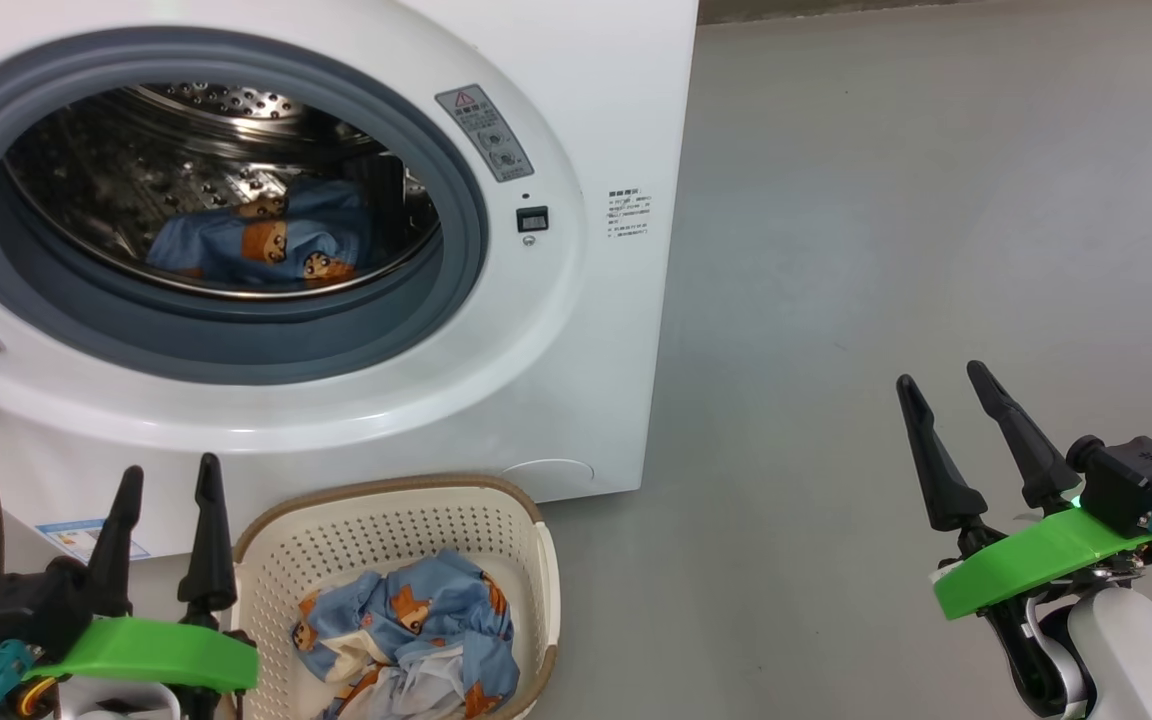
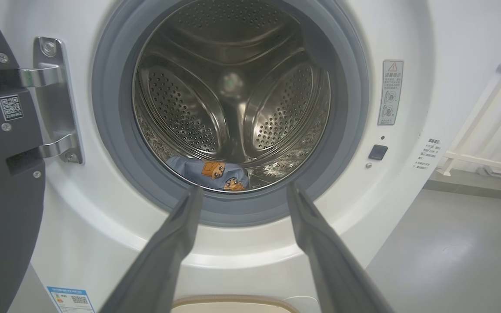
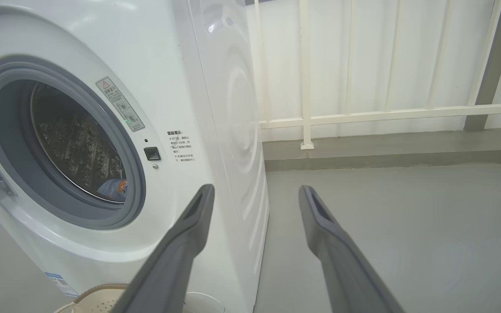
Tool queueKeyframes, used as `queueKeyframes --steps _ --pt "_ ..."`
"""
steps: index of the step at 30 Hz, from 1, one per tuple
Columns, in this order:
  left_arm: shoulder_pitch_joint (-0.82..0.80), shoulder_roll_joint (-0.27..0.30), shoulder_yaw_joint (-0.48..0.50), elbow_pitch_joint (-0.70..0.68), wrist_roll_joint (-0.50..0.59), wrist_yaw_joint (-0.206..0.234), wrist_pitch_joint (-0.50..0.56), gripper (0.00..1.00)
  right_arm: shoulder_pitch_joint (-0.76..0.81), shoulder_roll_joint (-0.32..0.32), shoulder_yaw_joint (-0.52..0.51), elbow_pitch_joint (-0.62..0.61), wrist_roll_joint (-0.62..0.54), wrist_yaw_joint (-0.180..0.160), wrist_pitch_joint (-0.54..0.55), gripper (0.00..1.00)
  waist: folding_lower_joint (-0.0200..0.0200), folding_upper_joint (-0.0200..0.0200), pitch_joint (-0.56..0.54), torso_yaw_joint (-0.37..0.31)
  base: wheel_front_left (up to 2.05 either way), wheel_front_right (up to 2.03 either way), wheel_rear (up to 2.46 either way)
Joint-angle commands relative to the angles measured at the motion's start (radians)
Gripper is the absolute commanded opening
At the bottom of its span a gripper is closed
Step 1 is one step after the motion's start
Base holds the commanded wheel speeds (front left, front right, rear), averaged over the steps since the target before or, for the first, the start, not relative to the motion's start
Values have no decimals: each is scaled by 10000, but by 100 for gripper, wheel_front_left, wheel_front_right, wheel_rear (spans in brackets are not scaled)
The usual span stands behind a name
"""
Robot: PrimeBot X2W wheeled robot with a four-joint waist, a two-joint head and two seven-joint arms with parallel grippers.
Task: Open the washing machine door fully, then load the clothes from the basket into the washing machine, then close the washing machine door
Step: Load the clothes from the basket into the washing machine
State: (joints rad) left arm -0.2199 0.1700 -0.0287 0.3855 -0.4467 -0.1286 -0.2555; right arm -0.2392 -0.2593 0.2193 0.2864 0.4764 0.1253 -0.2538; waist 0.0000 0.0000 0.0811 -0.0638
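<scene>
Loading step: left gripper point(image 1: 169, 465) and right gripper point(image 1: 940, 373) gape empty; next, grasp light-blue printed clothes point(image 1: 406, 620) in near cream perforated plastic basket point(image 1: 386, 530)

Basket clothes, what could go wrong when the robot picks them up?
The clothes lie bunched in the basket, so the open left gripper might lift only some, or drag the basket along. A dangling piece could snag on the grey seal and later get trapped by the door.
</scene>
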Motion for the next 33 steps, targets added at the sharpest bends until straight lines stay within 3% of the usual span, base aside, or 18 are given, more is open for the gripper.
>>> queueKeyframes --steps 1,33 --pt "-112 204 377 -317 118 -21 -63 100 9 -181 121 -267 -13 54 -80 100 0 0 2 -2 0 0 0" --pt "-73 -101 478 -209 220 -21 -63 100 -56 -180 188 -209 -21 54 -80 100 0 0 220 -23 0 0 0"
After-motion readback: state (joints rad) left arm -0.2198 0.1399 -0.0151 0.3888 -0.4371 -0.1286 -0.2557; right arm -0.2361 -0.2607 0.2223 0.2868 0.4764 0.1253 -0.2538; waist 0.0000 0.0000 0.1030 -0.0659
